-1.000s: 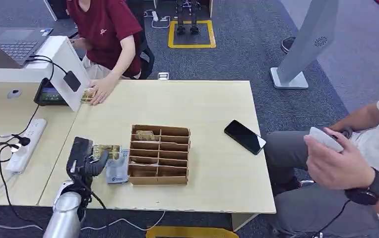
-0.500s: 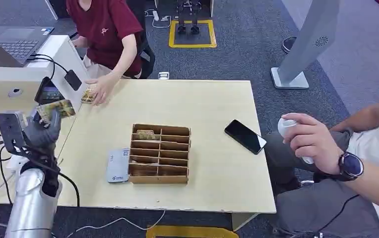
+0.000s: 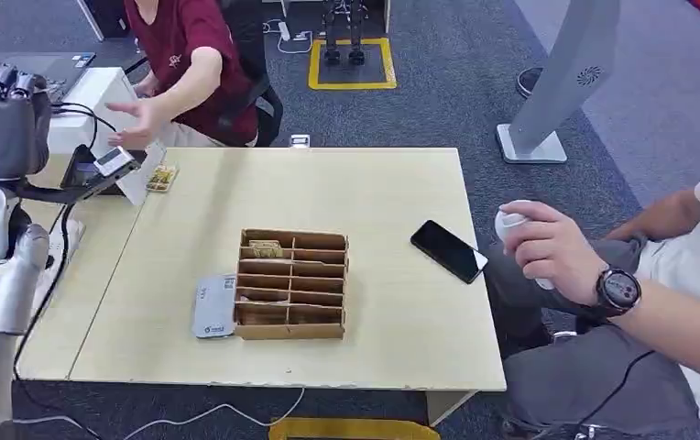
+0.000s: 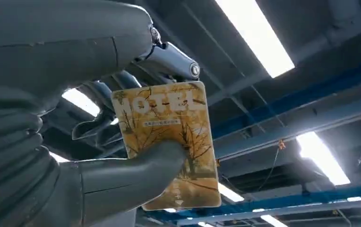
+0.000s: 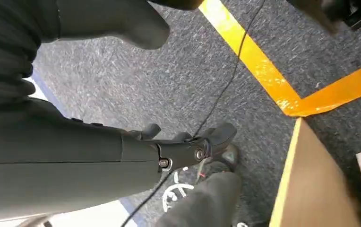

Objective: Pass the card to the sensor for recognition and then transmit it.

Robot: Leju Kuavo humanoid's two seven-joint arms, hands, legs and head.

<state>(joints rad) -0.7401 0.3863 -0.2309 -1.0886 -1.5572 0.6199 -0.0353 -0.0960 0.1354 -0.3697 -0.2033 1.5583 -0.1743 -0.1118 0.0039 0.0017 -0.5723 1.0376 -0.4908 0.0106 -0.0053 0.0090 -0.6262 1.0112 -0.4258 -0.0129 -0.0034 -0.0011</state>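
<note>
The left hand [image 4: 98,156] pinches the card [image 4: 169,142] between thumb and fingers, the thumb lying across the middle of its face, so a knock or a loosened thumb could drop it short of the sensor [image 3: 113,162] or the person's hand [image 3: 140,115] reaching in beyond. That arm is raised high over the bench [image 3: 374,183], its wrist turned towards the ceiling. The right hand [image 5: 188,146] hangs low over the carpet, fingers loosely apart, holding nothing
</note>
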